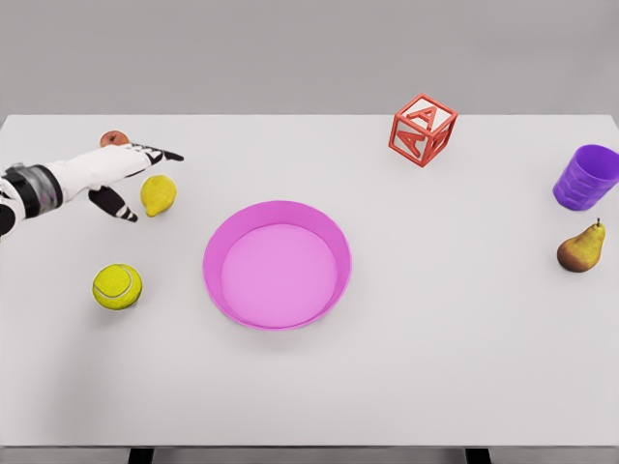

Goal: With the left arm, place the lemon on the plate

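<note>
A yellow lemon (158, 194) lies on the white table, left of the pink plate (224, 238). My left hand (136, 177) reaches in from the left edge, just above and to the left of the lemon. Its fingers are spread, with the black fingertips (170, 156) stretched out above the lemon and the thumb (113, 204) pointing down to the lemon's left. The hand holds nothing. The right arm is out of view.
A yellow-green tennis ball (117, 286) sits near the front left. A small red fruit (114, 139) peeks out behind my left hand. A red letter block (423, 130) stands at the back, with a purple cup (586, 177) and a brown pear (581, 249) at the right.
</note>
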Motion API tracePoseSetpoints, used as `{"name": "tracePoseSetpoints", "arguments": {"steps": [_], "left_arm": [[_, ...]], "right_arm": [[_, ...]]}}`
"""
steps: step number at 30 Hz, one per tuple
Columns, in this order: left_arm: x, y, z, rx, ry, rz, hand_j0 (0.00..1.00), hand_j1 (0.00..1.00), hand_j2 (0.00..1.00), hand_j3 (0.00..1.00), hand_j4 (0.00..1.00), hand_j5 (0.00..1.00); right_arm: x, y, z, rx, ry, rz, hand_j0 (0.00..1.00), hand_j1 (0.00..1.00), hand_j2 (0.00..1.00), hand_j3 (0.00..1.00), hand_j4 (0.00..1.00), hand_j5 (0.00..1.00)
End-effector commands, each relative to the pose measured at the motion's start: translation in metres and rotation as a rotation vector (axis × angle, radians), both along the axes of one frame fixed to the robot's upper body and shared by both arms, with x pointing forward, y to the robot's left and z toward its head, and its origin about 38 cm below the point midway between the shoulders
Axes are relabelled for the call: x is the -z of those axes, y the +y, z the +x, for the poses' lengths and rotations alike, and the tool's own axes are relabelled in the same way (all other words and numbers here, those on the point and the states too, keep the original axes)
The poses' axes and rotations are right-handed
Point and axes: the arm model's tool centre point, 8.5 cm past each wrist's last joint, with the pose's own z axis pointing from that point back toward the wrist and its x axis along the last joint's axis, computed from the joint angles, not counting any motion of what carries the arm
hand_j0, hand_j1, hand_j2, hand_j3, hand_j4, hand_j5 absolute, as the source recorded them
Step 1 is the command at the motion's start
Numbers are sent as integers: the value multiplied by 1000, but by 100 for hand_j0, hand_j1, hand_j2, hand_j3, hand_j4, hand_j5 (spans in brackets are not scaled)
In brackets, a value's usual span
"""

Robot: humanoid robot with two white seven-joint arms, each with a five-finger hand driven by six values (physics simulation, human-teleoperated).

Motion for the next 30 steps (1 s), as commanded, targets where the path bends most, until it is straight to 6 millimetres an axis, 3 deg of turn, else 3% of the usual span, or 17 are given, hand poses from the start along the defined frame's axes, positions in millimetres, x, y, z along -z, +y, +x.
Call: {"name": "tracePoseSetpoints", "arguments": {"steps": [1, 19, 30], "left_arm": [[9, 0, 1, -12, 20, -7, 100, 100, 100, 100, 100, 100], [10, 2, 3, -20, 27, -14, 91, 91, 91, 91, 91, 91], [12, 1, 3, -24, 34, -18, 91, 91, 91, 91, 91, 91]], "right_arm": [[0, 0, 0, 0, 0, 0, 100, 100, 100, 100, 100, 100], [0, 0, 0, 0, -1, 0, 100, 100, 100, 100, 100, 100], [0, 0, 0, 0, 0, 0, 100, 100, 100, 100, 100, 100]]}}
